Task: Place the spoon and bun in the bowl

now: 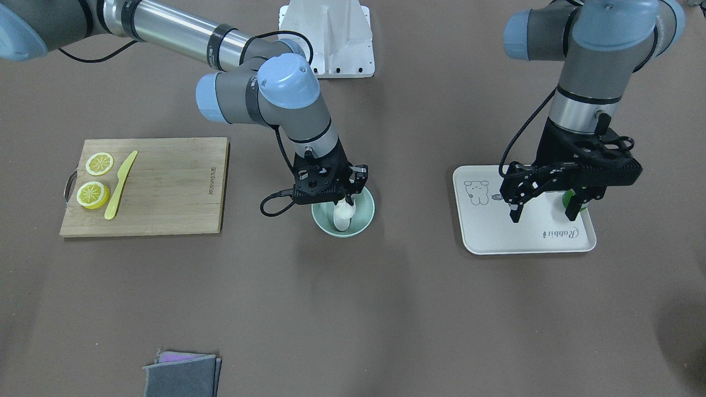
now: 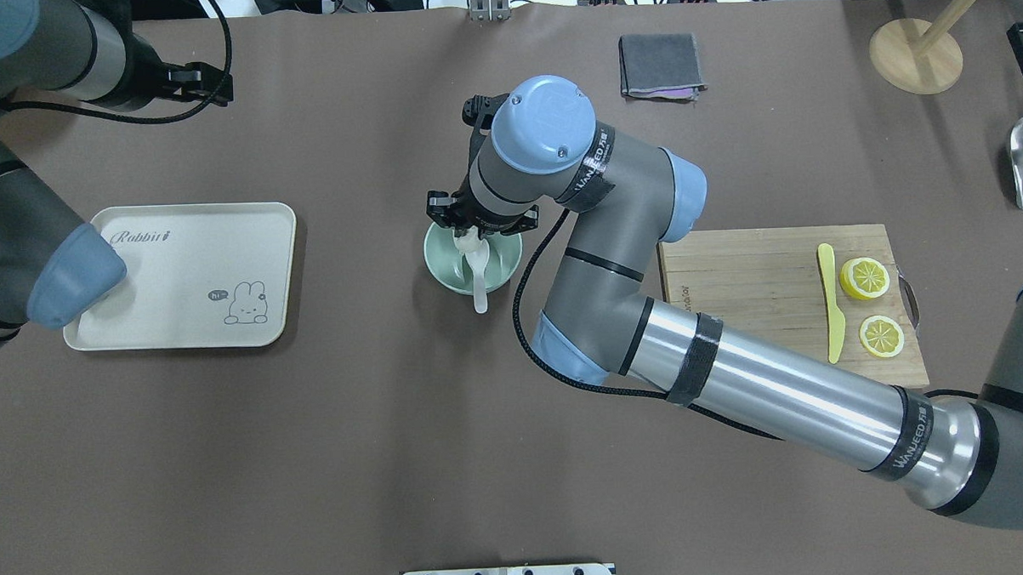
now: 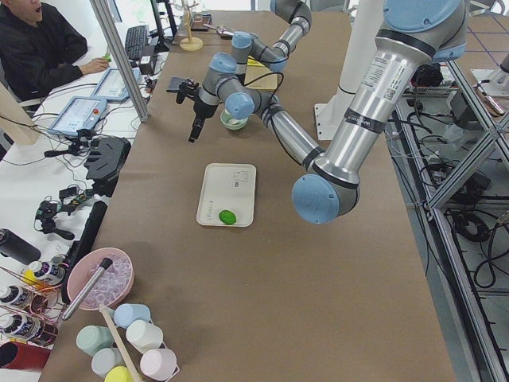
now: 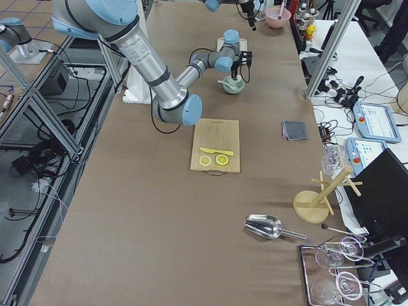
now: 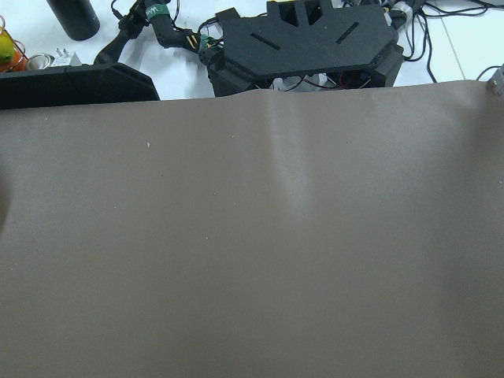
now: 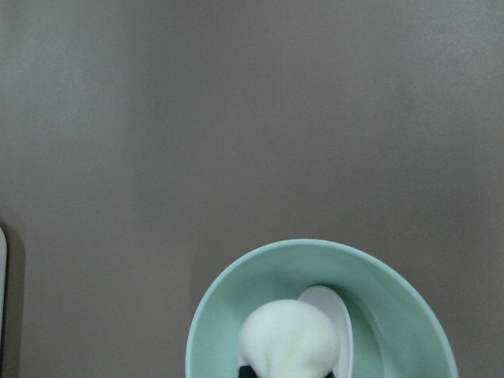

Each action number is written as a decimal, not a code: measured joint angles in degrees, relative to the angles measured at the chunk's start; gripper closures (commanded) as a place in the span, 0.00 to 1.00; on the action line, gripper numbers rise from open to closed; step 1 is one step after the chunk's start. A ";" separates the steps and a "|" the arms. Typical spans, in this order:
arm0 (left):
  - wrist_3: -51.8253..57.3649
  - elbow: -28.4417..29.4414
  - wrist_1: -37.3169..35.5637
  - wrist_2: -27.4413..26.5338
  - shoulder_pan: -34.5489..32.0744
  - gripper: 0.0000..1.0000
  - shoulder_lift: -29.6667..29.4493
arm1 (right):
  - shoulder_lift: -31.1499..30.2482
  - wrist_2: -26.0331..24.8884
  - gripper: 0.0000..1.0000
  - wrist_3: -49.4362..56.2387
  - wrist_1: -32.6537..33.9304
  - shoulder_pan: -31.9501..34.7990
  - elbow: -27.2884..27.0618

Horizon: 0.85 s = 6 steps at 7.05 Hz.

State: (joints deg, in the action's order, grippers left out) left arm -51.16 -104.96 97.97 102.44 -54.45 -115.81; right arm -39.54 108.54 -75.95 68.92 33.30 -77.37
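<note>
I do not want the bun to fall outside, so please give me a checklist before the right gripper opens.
1. Spoon in bowl: ok, scoop inside, handle over the rim.
2. Bun above the bowl: ok, held in the right gripper.
3. Bun low enough to drop: ok.
4. Bowl upright: ok.
5. Left gripper away from bowl: ok, open over bare table.

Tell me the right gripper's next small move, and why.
Probably open the right gripper and let go of the bun. The wrist view shows the bun held well within the rim of the bowl, just over the scoop of the spoon lying there, so a short drop should land it inside.
</note>
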 measured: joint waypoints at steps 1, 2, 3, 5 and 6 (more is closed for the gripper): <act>0.01 0.00 0.00 -0.07 0.03 0.02 0.02 | 0.19 -0.30 0.00 -0.13 0.27 0.04 -0.03; 0.03 0.02 -0.03 -0.18 0.14 0.02 0.07 | 0.18 -0.50 0.00 0.11 0.98 0.37 -0.17; 0.07 0.02 -0.05 -0.28 0.17 0.02 0.11 | 0.17 -0.57 0.00 0.69 2.20 0.89 -0.52; 0.15 -0.30 0.05 -0.21 0.11 0.02 -0.15 | -0.62 0.58 0.00 6.25 6.18 3.45 -4.43; 0.36 -0.68 0.11 -0.26 -0.09 0.02 -0.29 | -2.67 3.31 0.00 11.97 12.03 6.61 -10.33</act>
State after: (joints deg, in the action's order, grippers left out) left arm -50.80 -105.64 98.08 102.18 -54.53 -116.10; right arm -42.21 111.85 -63.98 80.95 39.91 -87.70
